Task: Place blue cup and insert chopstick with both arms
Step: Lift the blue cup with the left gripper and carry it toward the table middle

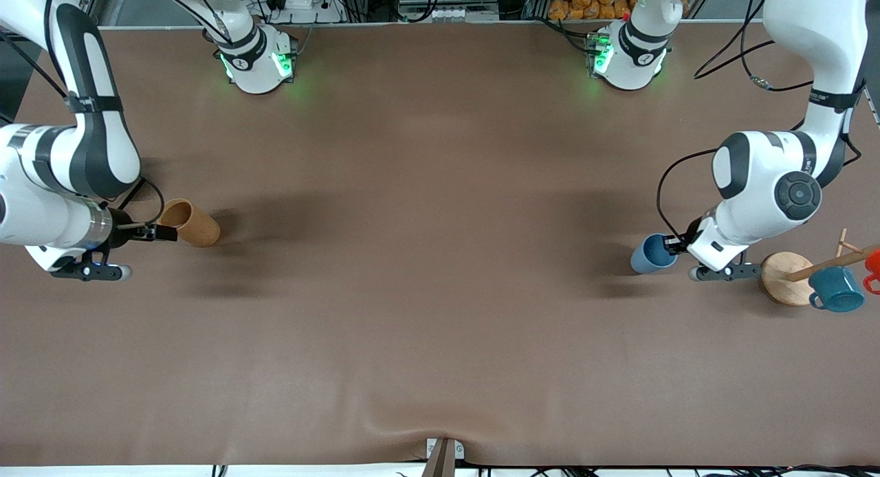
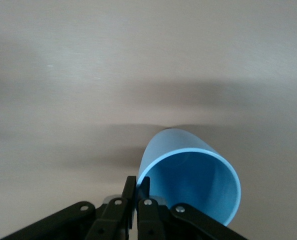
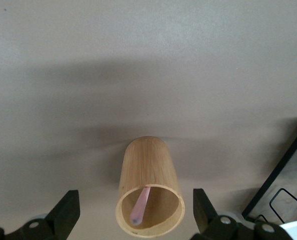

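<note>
The blue cup [image 1: 652, 253] stands upright on the brown table near the left arm's end, its mouth toward my left gripper [image 1: 678, 245]. In the left wrist view my left gripper [image 2: 137, 181] is shut on the rim of the blue cup [image 2: 188, 175], one finger inside and one outside. A brown wooden cup [image 1: 191, 222] stands upright near the right arm's end. My right gripper [image 1: 165, 232] is at its mouth. In the right wrist view my right gripper [image 3: 136, 212] is open, its fingers [image 3: 68, 210] apart on either side of the brown cup [image 3: 148, 170]. The pinkish chopstick [image 3: 140, 204] lies inside that cup.
A mug rack with a round wooden base [image 1: 785, 278] stands beside the left gripper at the table's end, with a teal mug [image 1: 836, 289] and a red mug [image 1: 873, 265] on its rods. A black wire rack [image 3: 283, 185] shows in the right wrist view.
</note>
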### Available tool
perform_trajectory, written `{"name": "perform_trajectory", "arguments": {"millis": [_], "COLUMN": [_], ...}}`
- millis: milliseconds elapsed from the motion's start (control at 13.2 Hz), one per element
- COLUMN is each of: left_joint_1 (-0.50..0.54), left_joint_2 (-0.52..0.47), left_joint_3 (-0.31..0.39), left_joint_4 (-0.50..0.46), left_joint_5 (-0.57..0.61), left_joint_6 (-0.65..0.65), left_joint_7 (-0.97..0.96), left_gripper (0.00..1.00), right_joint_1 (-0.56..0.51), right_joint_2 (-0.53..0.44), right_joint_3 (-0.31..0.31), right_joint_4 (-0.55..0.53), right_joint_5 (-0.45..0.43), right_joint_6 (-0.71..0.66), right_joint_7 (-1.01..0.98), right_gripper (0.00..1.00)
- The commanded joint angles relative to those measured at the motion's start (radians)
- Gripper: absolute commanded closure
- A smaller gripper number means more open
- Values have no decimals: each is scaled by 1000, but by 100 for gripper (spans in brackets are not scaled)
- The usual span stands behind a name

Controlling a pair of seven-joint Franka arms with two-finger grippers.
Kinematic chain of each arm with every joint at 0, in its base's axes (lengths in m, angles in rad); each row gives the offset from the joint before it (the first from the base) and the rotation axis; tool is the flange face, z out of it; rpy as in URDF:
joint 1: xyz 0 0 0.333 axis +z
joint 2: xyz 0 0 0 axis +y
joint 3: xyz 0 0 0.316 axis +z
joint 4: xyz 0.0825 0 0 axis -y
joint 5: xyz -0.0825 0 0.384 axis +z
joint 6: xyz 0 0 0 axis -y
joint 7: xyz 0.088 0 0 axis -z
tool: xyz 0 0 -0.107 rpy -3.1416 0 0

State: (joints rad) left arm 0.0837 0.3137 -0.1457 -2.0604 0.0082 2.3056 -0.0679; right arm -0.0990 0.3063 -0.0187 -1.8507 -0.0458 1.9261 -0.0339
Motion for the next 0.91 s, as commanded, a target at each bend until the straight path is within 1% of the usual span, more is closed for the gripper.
{"name": "perform_trajectory", "arguments": {"millis": [0, 76, 152, 228, 304, 380, 456, 684, 759, 835], "left_joint_1": [-7, -8, -10, -22, -56, -100, -152, -316, -359, -378], "left_joint_2": [-68, -65, -58, -53, -45, -39, -36, 14, 28, 41], "left_joint_3": [-127, -182, -234, -280, -305, -308, -308, -308, -305, -307], "left_joint_4": [25, 49, 68, 89, 97, 106, 108, 129, 129, 129], "left_joint_5": [-10, -10, -10, -8, -8, -8, -8, -5, 4, 21], "left_joint_6": [-89, -104, -120, -133, -138, -141, -141, -135, -120, -97], "left_joint_7": [-38, -87, -151, -199, -238, -295, -375, -616, -671, -723], "left_gripper": [100, 100, 100, 100, 100, 100, 100, 100, 100, 100], "right_joint_1": [-13, -13, -11, -13, -14, -16, -16, -19, -21, -22], "right_joint_2": [13, 13, 13, 13, 11, 10, 8, 8, 10, 10], "right_joint_3": [14, 14, 14, 14, 16, 16, 16, 16, 16, 16], "right_joint_4": [22, 19, 18, 18, 18, 18, 19, 24, 27, 28], "right_joint_5": [-6, -6, -6, 0, 6, 7, 7, 17, 18, 18], "right_joint_6": [-19, -22, -32, -54, -77, -96, -114, -118, -114, -113], "right_joint_7": [6, 6, 5, 8, 9, 9, 9, 9, 9, 9], "right_gripper": [0, 1, 20, 50, 78, 95, 100, 100, 100, 100]}}
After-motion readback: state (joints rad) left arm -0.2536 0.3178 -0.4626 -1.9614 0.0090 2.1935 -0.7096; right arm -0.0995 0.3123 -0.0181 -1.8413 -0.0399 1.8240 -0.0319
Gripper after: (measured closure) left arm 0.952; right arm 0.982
